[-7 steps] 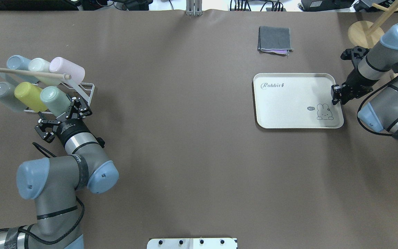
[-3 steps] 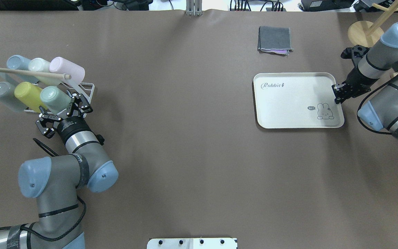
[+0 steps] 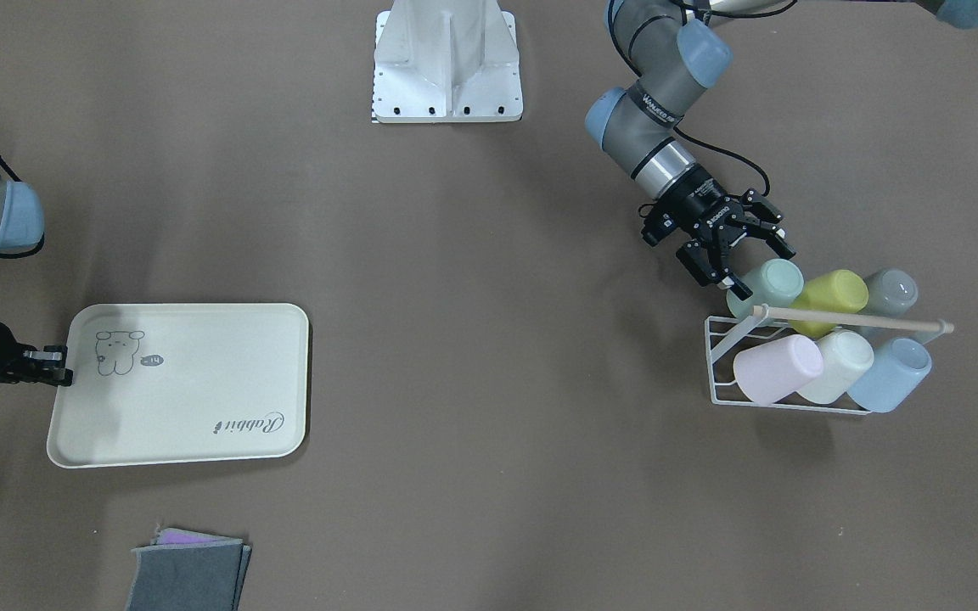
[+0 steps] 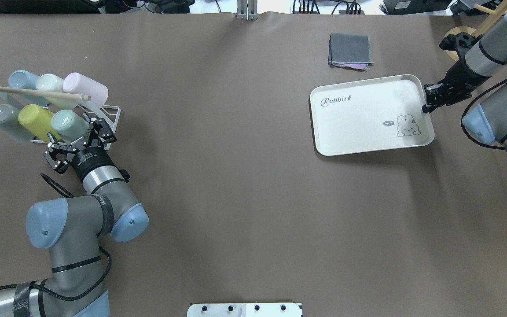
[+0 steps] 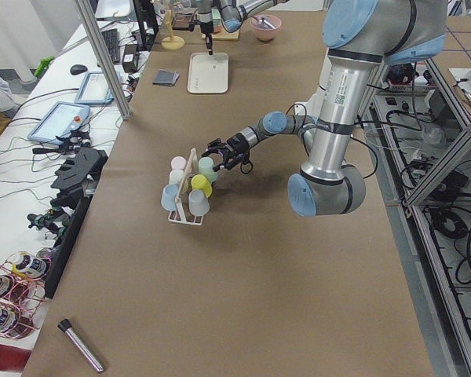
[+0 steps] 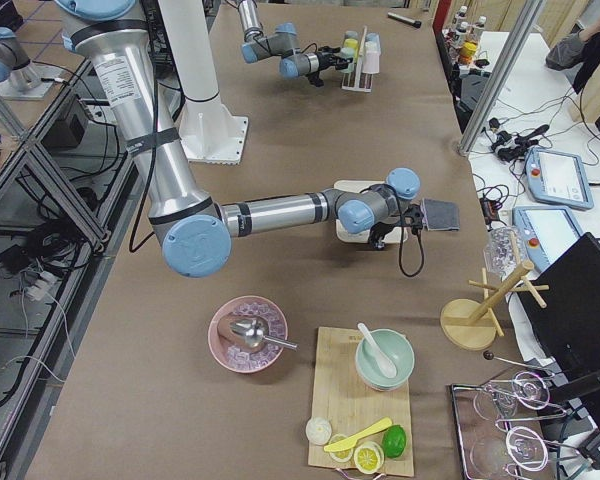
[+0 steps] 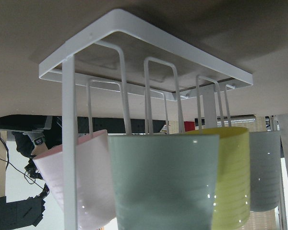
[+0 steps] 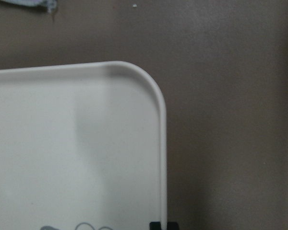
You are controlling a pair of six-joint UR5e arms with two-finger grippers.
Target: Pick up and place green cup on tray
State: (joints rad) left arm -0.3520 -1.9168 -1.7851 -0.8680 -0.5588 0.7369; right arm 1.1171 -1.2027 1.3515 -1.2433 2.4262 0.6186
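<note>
Overhead exterior view puts the green cup (image 4: 67, 124) on a white wire rack (image 4: 112, 112) at the robot's left. It is slipped over an upright wire loop and lies tilted, with its base toward the arm. It sits at the end of the near row, beside the yellow-green cup (image 4: 33, 119) and a grey cup (image 4: 0, 116). That end spot leaves one flank free for a finger, which is probably why the approach comes from this side. The left claw (image 4: 75, 138) is spread wide and grips nothing. Its jaws stand on either side of the cup's base end, and I cannot tell whether a pad touches. The left wrist camera has the cup's wall filling its lower centre, so the aim looks square. A wooden dowel (image 4: 38, 93) crosses the rack above the far row, which holds a pink cup (image 4: 87, 87), a cream cup (image 4: 51, 83) and a pale blue cup (image 4: 20, 79).

Well apart, on the robot's right, lies the tray (image 4: 359, 127). It is printed with "Rabbit" in script, and a small bubble beside the bunny drawing reads "hi". The right claw (image 4: 427, 99) is pinched closed on the tray's rim near that drawing. I judge it is steadying the tray or bringing it to receive the cup. A folded grey cloth (image 4: 350, 50) rests beyond it on the brown surface (image 4: 236, 176). Lettering on the left arm is too small to read.
</note>
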